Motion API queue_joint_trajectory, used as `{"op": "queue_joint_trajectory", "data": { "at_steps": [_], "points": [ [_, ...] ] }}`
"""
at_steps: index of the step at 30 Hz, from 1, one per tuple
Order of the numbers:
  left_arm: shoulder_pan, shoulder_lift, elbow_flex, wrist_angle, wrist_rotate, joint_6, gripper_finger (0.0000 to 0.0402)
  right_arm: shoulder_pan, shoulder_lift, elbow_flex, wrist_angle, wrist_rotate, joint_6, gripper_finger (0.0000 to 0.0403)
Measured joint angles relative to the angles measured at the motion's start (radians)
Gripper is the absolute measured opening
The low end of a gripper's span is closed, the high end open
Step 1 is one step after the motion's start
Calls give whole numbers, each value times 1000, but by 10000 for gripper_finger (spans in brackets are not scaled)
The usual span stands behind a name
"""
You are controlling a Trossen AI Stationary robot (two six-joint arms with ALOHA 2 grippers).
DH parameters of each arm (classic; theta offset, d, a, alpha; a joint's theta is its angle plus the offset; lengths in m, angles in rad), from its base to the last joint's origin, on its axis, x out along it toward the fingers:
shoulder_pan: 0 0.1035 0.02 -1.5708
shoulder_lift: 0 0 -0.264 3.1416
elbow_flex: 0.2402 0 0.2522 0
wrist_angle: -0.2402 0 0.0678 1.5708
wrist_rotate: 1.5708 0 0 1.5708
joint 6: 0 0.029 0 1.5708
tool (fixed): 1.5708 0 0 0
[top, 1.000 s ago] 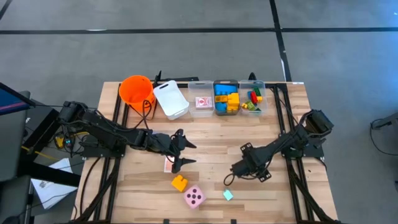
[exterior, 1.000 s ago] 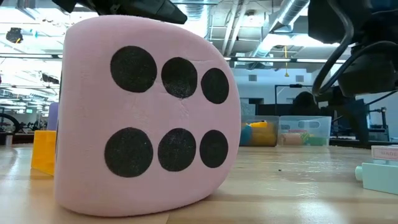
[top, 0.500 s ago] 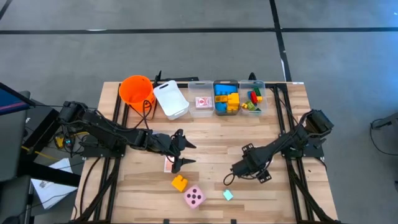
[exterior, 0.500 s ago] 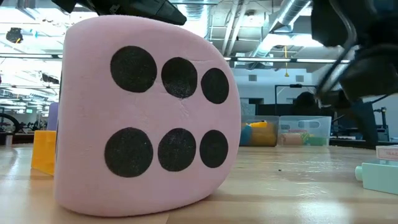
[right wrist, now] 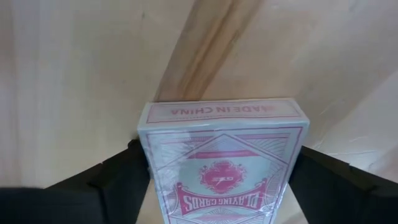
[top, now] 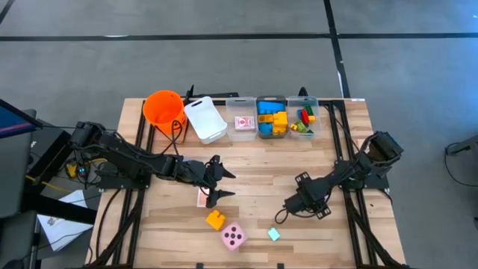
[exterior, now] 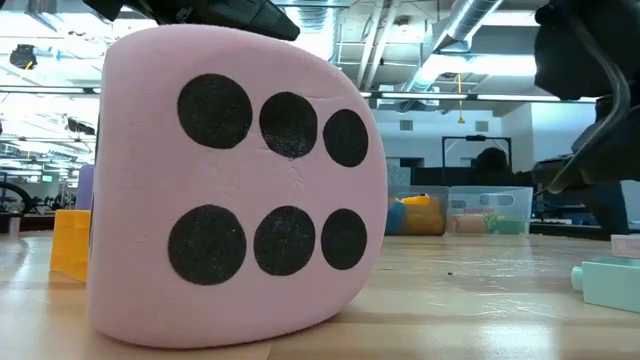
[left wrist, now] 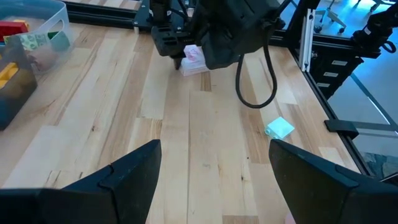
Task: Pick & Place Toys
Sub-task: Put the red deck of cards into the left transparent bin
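Observation:
A pink-backed card pack [right wrist: 222,163] lies flat on the table, right of centre. My right gripper [right wrist: 221,155] points down over it, open, with one finger along each long side; the arm hides this pack in the high view. At the table's centre left my left gripper [top: 224,184] hovers open and holds nothing, with a second card pack [top: 201,198] lying just near of it. Near the front edge rest an orange-yellow brick [top: 216,219], a pink dotted die [top: 234,237] and a mint brick [top: 274,234]. My right gripper has its fingers [right wrist: 127,171] close against the card pack's two long sides [right wrist: 147,155], coming from above and pointing down. I cannot tell whether they touch it. The pack lies flat on the wood.
Along the far edge stand an orange bucket [top: 163,108], a white bin [top: 205,119] and clear bins [top: 272,118] with cards and bricks. In the low view the die [exterior: 230,190] fills the foreground. Bare wood lies between the two grippers.
My right gripper has sunk toward the card pack and shifted a little toward the table's near edge and right.

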Motion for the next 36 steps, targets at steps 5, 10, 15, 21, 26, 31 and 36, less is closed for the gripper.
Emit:
{"op": "queue_joint_trajectory", "data": {
  "at_steps": [5,10,15,21,26,31,36],
  "points": [
    [0,0,0,0,0,0,292,0,1,8,-4,-7,37,300],
    [0,0,0,0,-1,0,292,-10,8,52,-34,-11,44,300],
    [0,-1,0,1,-2,0,292,-44,5,150,-88,-14,102,300],
    [4,-42,0,-2,-2,83,292,-105,4,289,-81,-9,405,300],
    [2,-130,0,-7,-2,111,292,-128,4,345,-73,-33,509,300],
    [-16,-256,0,-90,-2,111,292,-122,0,375,152,64,639,300],
    [-57,-352,0,-174,-6,104,292,-95,-2,394,535,402,496,300]
  ]
}}
